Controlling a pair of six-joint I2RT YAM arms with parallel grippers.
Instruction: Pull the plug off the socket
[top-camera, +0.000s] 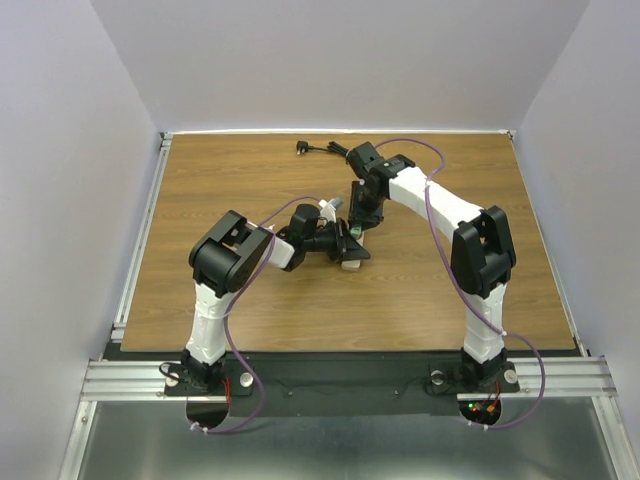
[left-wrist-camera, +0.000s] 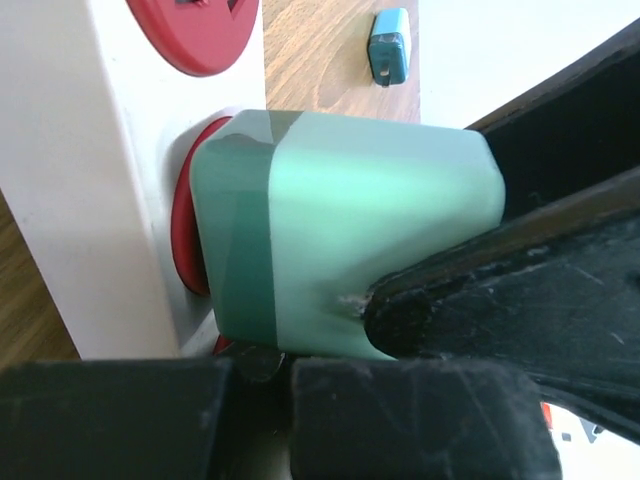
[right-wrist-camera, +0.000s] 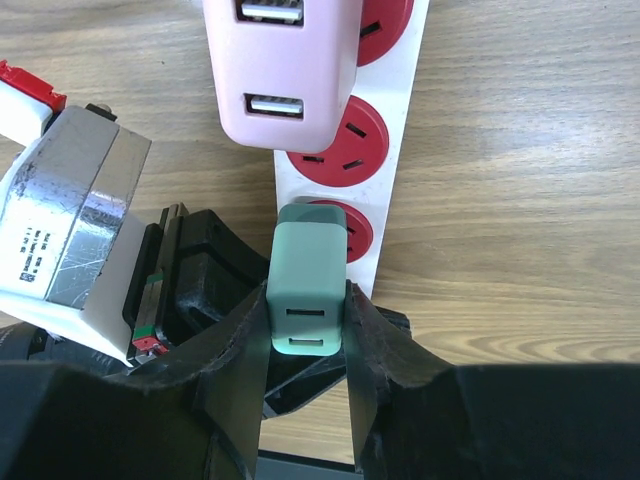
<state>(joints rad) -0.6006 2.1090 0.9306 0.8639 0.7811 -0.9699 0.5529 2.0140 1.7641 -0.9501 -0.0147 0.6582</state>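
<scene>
Not done yet, I reckon. Green plug (right-wrist-camera: 308, 285) looks seated in red outlet of socket (right-wrist-camera: 345, 150). Strip lies flat mid counter (right-wrist-camera: 520, 150), pink charger (right-wrist-camera: 285, 70) further up same strip. Grab is sorted, actual pull is what's left.

Right pincer (right-wrist-camera: 308, 320) clamped on plug's sides, fingers snug against it. Left pincer (left-wrist-camera: 262, 380) closed, nothing visible between fingers, sits low by strip close to plug. Can't tell if it's pinning strip down.
</scene>
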